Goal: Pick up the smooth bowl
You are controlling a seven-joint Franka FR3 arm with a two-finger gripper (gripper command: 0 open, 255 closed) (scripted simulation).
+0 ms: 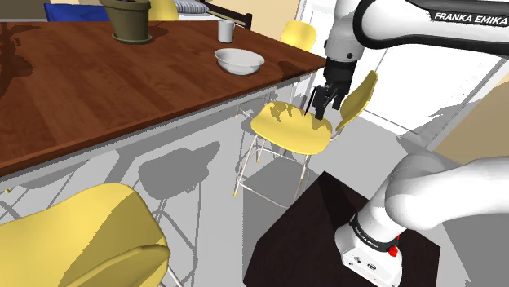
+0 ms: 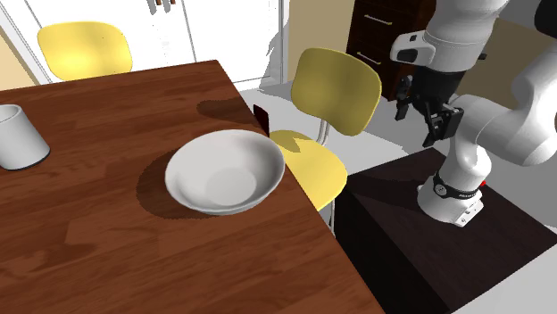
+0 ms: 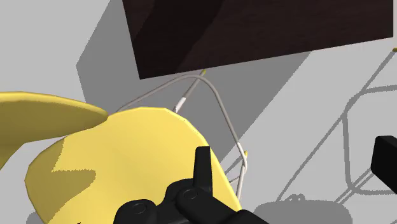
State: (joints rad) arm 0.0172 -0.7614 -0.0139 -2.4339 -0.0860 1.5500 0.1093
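Bowl (image 1: 239,59) on wooden table (image 1: 81,81); hand (image 1: 323,106) spread apart, empty, over yellow chair (image 1: 289,130).

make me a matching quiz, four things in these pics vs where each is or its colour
1 bowl
2 cup
3 hand
4 chair

a yellow
b open, off the table, by the chair
c on the table, near the edge by the chair
d on the table, farther from the chair

Pairs: 1-c, 2-d, 3-b, 4-a
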